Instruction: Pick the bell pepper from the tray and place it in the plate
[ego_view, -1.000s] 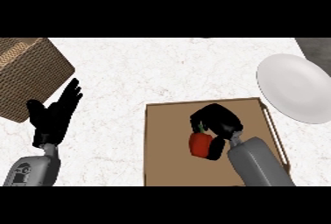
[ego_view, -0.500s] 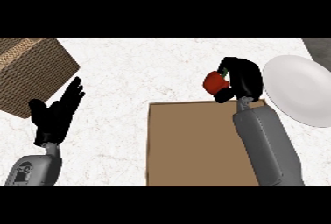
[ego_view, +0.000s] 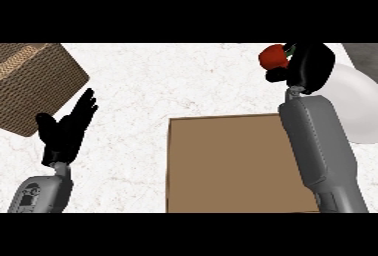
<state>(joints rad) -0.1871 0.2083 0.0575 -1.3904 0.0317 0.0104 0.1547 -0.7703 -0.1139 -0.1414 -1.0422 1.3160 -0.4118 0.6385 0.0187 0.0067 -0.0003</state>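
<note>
Right hand (ego_view: 310, 67) curled around red bell pepper (ego_view: 272, 56) at far right, beside white plate (ego_view: 358, 107), brown tray (ego_view: 232, 165) near, left hand (ego_view: 66, 131) open at left

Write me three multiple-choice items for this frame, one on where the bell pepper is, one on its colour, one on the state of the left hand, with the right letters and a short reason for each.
1. Where is the bell pepper?
A. lying on the tray
B. held in the right hand, up beside the plate
C. resting against the wicker basket

2. What colour is the pepper's body?
A. red
B. yellow
C. purple

3. What state is the left hand in?
A. curled round the pepper
B. pressing flat on the tray
C. open, fingers up, holding nothing

Key: 1 B, the right hand curls round the pepper near the view's top, left of the white plate, and the brown tray shows nothing on it. 2 A, its body is red with a bit of green stem. 3 C, the left hand rests open at the view's left by the wicker basket.
</note>
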